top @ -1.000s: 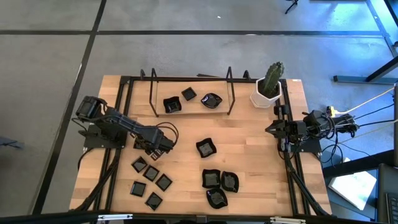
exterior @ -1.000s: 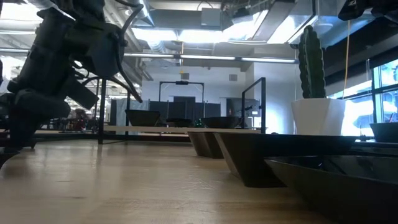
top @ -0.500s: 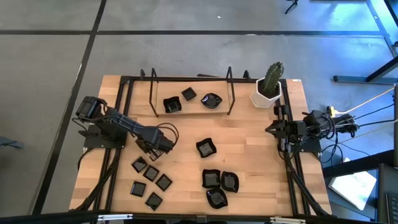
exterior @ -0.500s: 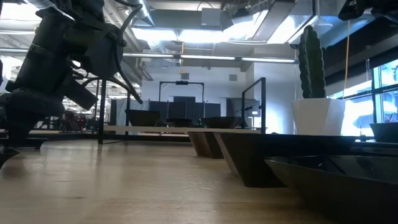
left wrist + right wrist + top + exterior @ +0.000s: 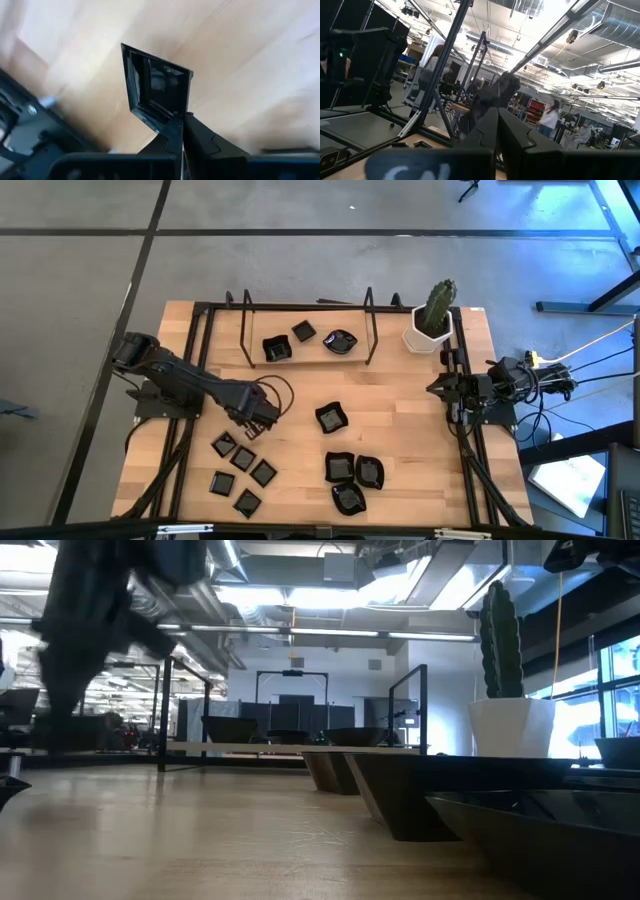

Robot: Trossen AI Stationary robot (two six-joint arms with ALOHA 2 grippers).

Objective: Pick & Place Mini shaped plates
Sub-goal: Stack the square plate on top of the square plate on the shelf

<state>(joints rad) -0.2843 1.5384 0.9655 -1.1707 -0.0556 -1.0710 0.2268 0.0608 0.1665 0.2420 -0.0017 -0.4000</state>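
Left end effector has just snapped closed on the rim of a small glossy black square plate, now tilted up off the light wooden worktop at its left side, above the loose squares. Pick looks secured, transfer next. Right end effector closed, empty, parked far right.

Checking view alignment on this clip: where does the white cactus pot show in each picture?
High view: white cactus pot at the table's far right corner, beside the metal rack.
Low view: pot right of centre, cactus rising above it.
Left wrist view: not in it.
Right wrist view: not in it.
Shared landmark: the rack.
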